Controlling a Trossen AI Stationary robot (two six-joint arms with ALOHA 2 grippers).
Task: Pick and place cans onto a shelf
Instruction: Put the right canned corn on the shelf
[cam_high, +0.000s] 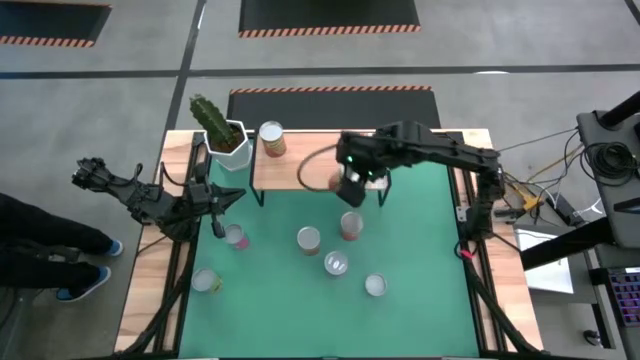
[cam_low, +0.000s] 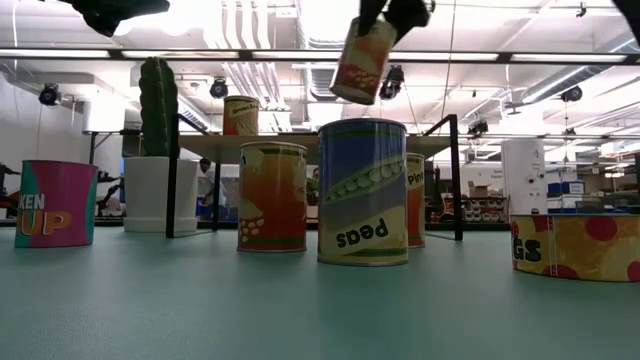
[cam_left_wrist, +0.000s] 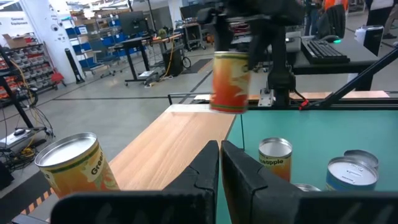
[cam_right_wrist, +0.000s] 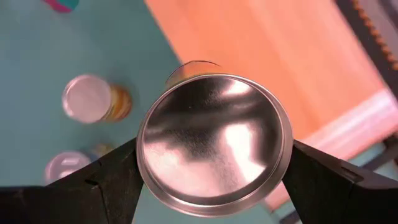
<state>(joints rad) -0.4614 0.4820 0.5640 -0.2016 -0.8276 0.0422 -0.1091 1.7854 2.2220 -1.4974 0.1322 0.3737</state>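
carrying a can (cam_low: 364, 58) through the air, the right pincer (cam_right_wrist: 214, 163) is holding it well above the tabletop (cam_high: 420, 250), near the front edge of the shelf (cam_high: 300, 170). to do this step well, the arm is probably needing to level the slightly tilted can, bring it fully over bare board clear of the can already standing there (cam_high: 271, 139), and lower before releasing. the right pincer is spread wide, both fingers pressing the can's sides. the left pincer (cam_left_wrist: 219, 163) is sitting closed and empty by the shelf's left end.
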